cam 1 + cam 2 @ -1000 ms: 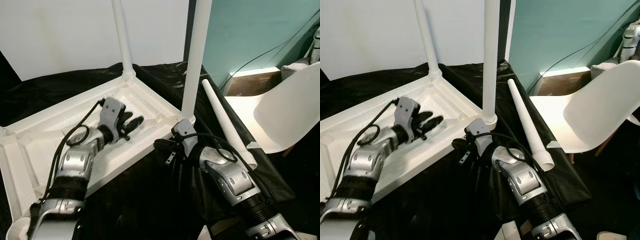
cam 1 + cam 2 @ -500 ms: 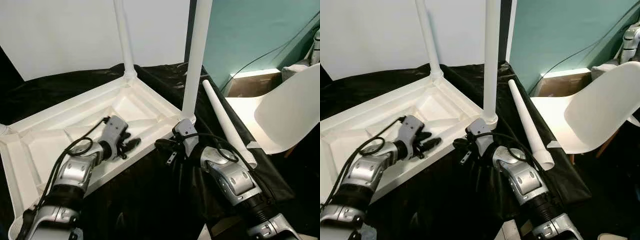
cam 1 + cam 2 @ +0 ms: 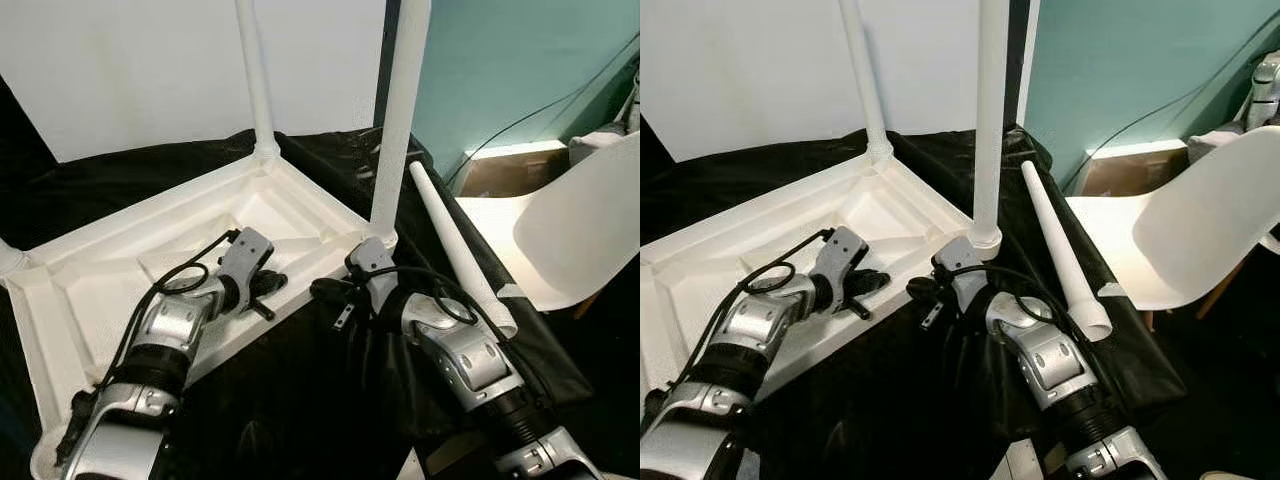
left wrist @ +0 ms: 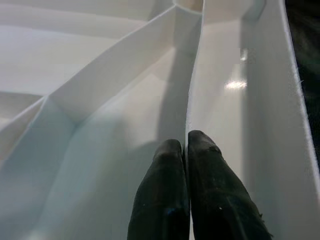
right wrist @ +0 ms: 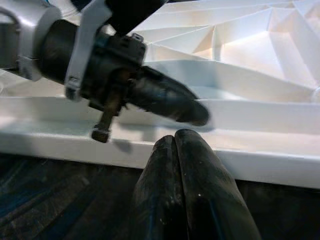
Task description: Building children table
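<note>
The white plastic tabletop (image 3: 100, 260) lies upside down on black cloth. One white leg (image 3: 255, 80) stands in its far corner and another (image 3: 400, 120) in its near right corner. A third leg (image 3: 455, 245) lies loose on the cloth to the right. My left gripper (image 3: 272, 284) is shut, its fingertips (image 4: 172, 150) pinching the thin rib just inside the tabletop's near rim (image 5: 260, 165). My right gripper (image 3: 322, 291) is shut and empty, just outside that rim by the near leg's base, pointing at the left gripper (image 5: 197, 117).
A white chair (image 3: 570, 240) stands at the right beside the cloth's edge, with a cardboard box (image 3: 510, 165) behind it against the teal wall. Black cloth (image 3: 300, 400) covers the near ground in front of the tabletop.
My left gripper has slid from the middle of the tabletop's underside toward the near rim, closer to the right gripper. The right arm has stayed by the near leg's base.
</note>
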`<state>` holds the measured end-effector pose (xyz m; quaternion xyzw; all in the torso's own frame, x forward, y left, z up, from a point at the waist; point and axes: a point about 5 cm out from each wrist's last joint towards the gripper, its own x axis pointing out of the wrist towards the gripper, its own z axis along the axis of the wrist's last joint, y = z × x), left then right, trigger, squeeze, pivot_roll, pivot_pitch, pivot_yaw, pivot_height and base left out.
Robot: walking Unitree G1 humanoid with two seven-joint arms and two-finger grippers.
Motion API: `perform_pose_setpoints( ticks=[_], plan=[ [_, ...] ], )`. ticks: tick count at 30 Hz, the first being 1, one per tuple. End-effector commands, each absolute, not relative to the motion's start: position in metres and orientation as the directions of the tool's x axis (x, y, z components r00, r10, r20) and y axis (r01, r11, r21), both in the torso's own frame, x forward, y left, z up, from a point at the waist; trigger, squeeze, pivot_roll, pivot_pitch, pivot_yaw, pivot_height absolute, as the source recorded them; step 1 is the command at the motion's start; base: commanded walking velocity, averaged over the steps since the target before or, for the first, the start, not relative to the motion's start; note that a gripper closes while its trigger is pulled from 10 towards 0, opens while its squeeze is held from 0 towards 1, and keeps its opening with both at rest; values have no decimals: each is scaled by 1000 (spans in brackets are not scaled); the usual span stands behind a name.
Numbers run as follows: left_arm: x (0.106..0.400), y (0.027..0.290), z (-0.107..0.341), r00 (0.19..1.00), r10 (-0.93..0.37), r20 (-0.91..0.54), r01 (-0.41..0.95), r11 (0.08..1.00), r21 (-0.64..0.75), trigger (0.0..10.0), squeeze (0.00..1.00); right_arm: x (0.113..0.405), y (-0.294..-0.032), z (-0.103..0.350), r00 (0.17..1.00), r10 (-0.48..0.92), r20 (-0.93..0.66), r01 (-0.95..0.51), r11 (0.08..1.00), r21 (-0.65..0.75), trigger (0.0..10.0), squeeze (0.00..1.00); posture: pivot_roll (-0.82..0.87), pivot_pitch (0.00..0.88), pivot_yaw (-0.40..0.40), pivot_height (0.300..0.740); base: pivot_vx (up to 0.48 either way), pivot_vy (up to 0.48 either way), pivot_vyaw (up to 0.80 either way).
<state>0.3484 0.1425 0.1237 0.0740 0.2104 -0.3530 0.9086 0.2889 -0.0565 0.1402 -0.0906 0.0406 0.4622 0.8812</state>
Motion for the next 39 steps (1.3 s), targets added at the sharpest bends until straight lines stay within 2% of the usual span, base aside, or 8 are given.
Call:
perform_pose_setpoints(
  ticks=[1,19,24,25,27,28,32,39],
  plan=[
    [357,153,123,815,-425,-394,459,888,-9,0,0,288,-55,138,565,808,-166,-825,552,-121,10000,0,19,0,7,740,0,0,0],
    [377,190,135,954,19,-298,-45,996,-81,0,0,287,-53,137,567,807,-164,-823,553,-127,10000,0,21,0,11,740,0,0,0],
    [377,190,134,955,28,-295,-53,996,-78,0,0,287,-53,137,568,807,-164,-823,553,-127,10000,0,21,0,11,740,0,0,0],
    [375,181,130,954,-43,-298,38,999,-23,1529,0,288,-53,137,570,805,-164,-822,556,-127,10000,0,21,0,11,740,0,0,0],
    [374,177,128,951,-76,-299,81,997,2,1529,0,288,-53,137,571,804,-164,-821,557,-127,10000,0,21,0,11,740,0,0,0],
    [372,173,127,948,-110,-300,123,992,24,9412,0,288,-53,137,572,804,-165,-820,558,-126,10000,0,21,0,11,740,0,0,0],
    [366,162,122,921,-237,-309,282,953,112,10000,0,289,-53,137,573,803,-165,-819,559,-125,10000,0,27,0,13,740,0,0,0],
    [366,162,122,921,-237,-309,282,953,112,10000,0,289,-53,137,573,803,-165,-819,559,-125,10000,0,27,0,13,740,0,0,0]
  ],
)
